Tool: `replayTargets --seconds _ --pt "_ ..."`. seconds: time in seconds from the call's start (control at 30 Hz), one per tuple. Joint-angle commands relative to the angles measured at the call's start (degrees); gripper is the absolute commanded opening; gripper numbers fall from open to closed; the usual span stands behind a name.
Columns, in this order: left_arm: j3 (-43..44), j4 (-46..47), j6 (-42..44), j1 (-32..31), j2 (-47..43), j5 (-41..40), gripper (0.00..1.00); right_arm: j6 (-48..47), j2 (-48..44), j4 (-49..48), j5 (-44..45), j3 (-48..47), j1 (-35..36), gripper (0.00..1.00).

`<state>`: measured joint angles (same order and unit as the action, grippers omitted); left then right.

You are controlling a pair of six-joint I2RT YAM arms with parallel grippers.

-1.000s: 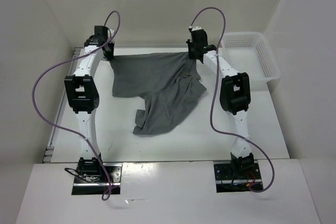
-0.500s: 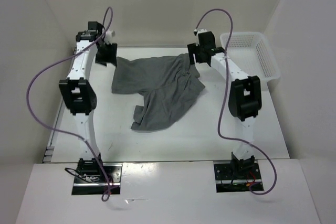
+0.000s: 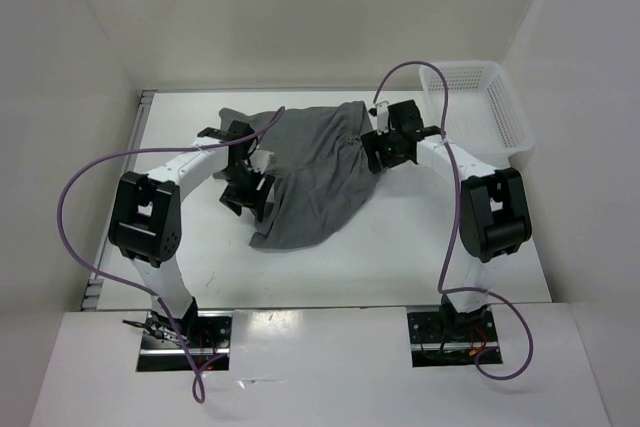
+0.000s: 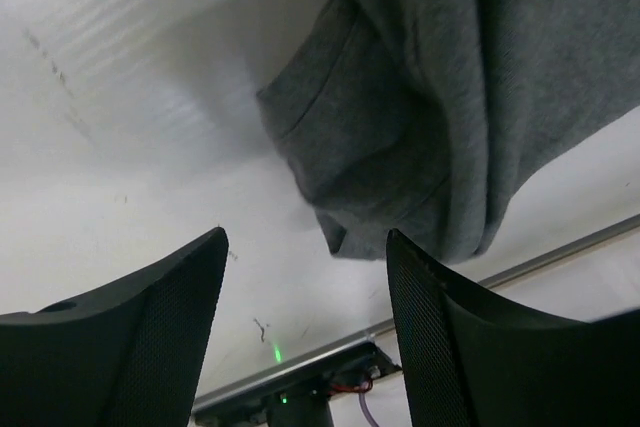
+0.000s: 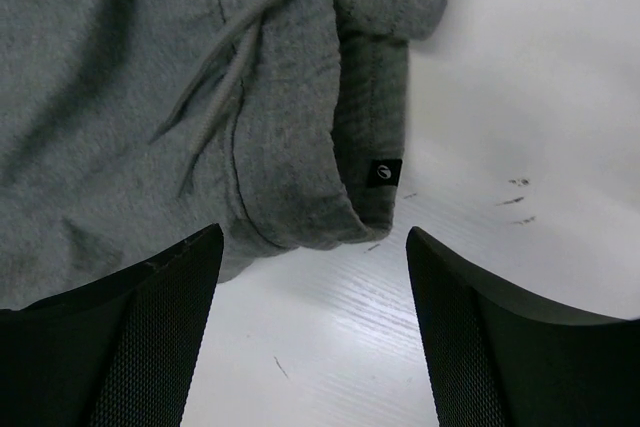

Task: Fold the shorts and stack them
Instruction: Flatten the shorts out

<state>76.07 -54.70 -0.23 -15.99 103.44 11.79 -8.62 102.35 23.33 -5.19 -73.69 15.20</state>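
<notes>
Near edge: both arm bases are bolted at the front of the white table [image 3: 420,247].

Left gripper [image 4: 306,247]: the jaws stand wide apart with nothing between them. In the wrist view only bare table shows between the fingers [image 4: 140,337], and a bunched, rounded fold of grey cloth lies just beyond the tips. From above, the left arm bends in over the left edge of the garment.

Right gripper [image 5: 312,237]: the jaws are also wide apart and grip nothing. It hangs over the right edge of the cloth. Past its fingers lies a stitched, turned-over edge with a small black label [image 5: 383,173]. A light drawstring [image 5: 235,52] trails loose across the fabric above that.

The shorts [image 3: 320,162]: one grey pair, flat on the middle of the table between the two grippers. They are rumpled and not folded. One part reaches towards the near edge and the rest spreads back towards the far edge. Neither gripper holds them.

Far right corner: a white basket [image 3: 510,122] sits on the table against the wall, apart from the shorts.
</notes>
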Motion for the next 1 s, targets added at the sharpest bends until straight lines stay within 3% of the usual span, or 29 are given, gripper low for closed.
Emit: replayTargets --seconds 0.0,0.37,0.4,0.53,0.57,0.63,0.67,0.77,0.83,0.97 --pt "-0.5 5.0 0.2 -2.0 1.4 2.6 0.72 -2.3 0.3 -3.5 -2.9 -1.0 -0.3 0.79" --pt "-3.4 3.5 0.2 -4.0 6.2 8.0 0.71 -5.3 5.7 -3.5 -5.1 -1.0 -0.3 0.78" --pt "-3.4 3.5 0.2 -4.0 6.2 8.0 0.69 -5.3 5.7 -3.5 -5.1 -1.0 -0.3 0.75" --pt "-2.6 4.1 0.2 -4.0 7.3 8.6 0.32 -4.0 6.3 -3.5 -5.8 -1.0 -0.3 0.43" --pt "-1.8 4.1 0.2 -4.0 7.3 7.9 0.19 -4.0 6.3 -3.5 -5.8 -1.0 -0.3 0.31" --pt "-0.2 2.6 0.2 -3.2 7.3 6.3 0.10 -4.0 6.3 -3.5 -5.2 -0.4 -0.3 0.18" --pt "0.6 1.7 0.2 -1.3 7.3 4.5 0.07 -4.0 5.5 -3.5 -4.6 0.1 -0.3 0.09" --pt "4.3 -0.5 0.2 4.4 5.0 -3.0 0.06 -6.0 3.0 -2.9 -4.6 3.2 -0.9 0.00" --pt "6.4 -0.5 0.2 9.0 3.9 -8.8 0.06 -8.3 0.8 -2.3 -4.6 5.9 -0.9 0.00" --pt "14.2 -0.5 0.2 12.9 7.4 -12.8 0.06 -11.8 -2.0 -2.3 -5.6 10.5 -0.9 0.00"
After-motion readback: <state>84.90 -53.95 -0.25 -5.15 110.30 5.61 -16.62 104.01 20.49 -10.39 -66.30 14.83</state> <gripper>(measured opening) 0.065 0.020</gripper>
